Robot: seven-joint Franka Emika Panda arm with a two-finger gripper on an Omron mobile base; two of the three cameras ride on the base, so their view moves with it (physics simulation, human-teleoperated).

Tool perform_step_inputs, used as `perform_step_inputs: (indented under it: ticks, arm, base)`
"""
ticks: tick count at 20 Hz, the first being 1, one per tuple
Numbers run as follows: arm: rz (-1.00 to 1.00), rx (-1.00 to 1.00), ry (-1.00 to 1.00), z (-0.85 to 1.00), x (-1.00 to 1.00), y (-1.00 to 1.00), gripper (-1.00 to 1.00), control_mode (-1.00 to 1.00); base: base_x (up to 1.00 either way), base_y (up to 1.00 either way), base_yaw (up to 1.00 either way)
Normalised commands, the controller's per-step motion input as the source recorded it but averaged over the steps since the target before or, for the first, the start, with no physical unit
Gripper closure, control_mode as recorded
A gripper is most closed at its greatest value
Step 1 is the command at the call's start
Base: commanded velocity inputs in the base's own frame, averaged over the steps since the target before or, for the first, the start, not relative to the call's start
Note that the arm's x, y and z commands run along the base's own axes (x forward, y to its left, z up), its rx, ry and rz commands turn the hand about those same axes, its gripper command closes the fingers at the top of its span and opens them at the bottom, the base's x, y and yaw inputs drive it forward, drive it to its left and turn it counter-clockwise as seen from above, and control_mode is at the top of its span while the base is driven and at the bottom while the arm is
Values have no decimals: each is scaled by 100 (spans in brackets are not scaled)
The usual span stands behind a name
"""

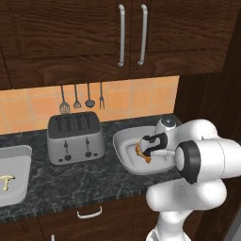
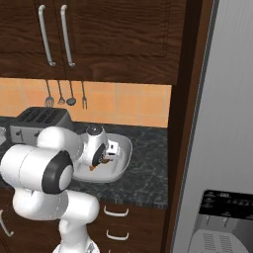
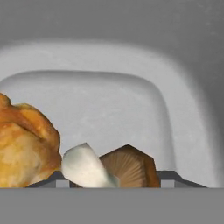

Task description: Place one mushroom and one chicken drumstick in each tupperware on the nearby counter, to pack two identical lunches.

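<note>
two tupperware (image 1: pixel 123 141) on the counter (image 1: pixel 66 181): one drumstick (image 3: pixel 24 144) plus mushroom (image 3: pixel 107 168) here, gripper (image 1: pixel 149 147) clenched on that mushroom; second mushroom (image 1: pixel 6 181) left.

- The left base view looks from behind the arm, on its left, forward and down at the table (image 1: pixel 70 181), the toaster (image 1: pixel 75 137) and the rounded container (image 1: pixel 124 150).
- The right base view looks from behind on the right; it shares that container (image 2: pixel 121 160) and toaster (image 2: pixel 37 121).
- The hand view sits very close inside the container (image 3: pixel 109 87), just over a mushroom (image 3: pixel 109 168) and drumstick (image 3: pixel 26 146).
</note>
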Motion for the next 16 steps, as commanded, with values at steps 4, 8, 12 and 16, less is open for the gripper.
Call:
perform_step_inputs:
  ticks: [4,8,12,16]
  arm:
    - [0,0,-3,30,-28,1,-100,-100]
    - [1,-2,-9,57,-47,9,-100,-100]
    - [0,0,-4,79,-73,8,-100,-100]
    - [0,-1,-7,97,-85,0,-100,-100]
  base:
    - [0,0,0]
    - [0,0,0]
    - [0,0,0]
    - [0,0,0]
